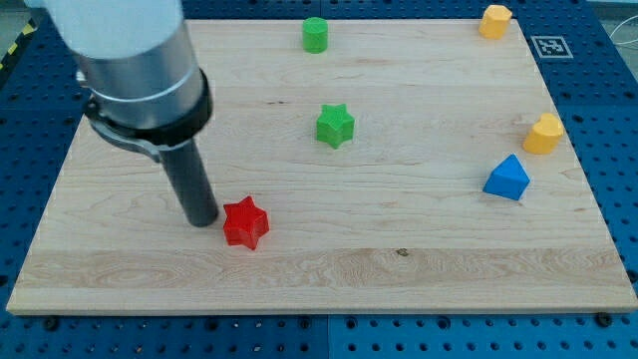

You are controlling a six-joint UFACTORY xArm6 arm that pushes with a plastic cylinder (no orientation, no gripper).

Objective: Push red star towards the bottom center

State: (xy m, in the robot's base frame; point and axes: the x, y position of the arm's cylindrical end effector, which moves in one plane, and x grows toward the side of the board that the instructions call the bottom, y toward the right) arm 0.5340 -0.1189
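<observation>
The red star (pixel 245 222) lies on the wooden board (pixel 399 259), left of centre and in its lower half. My tip (pixel 203 219) stands on the board right at the star's left side, touching it or nearly so. The dark rod rises from there to the grey arm at the view's top left.
A green star (pixel 335 126) sits near the board's middle. A green cylinder (pixel 315 35) is at the top centre. A yellow block (pixel 494 20) is at the top right, another yellow block (pixel 544 134) at the right edge, and a blue block (pixel 507 179) below it.
</observation>
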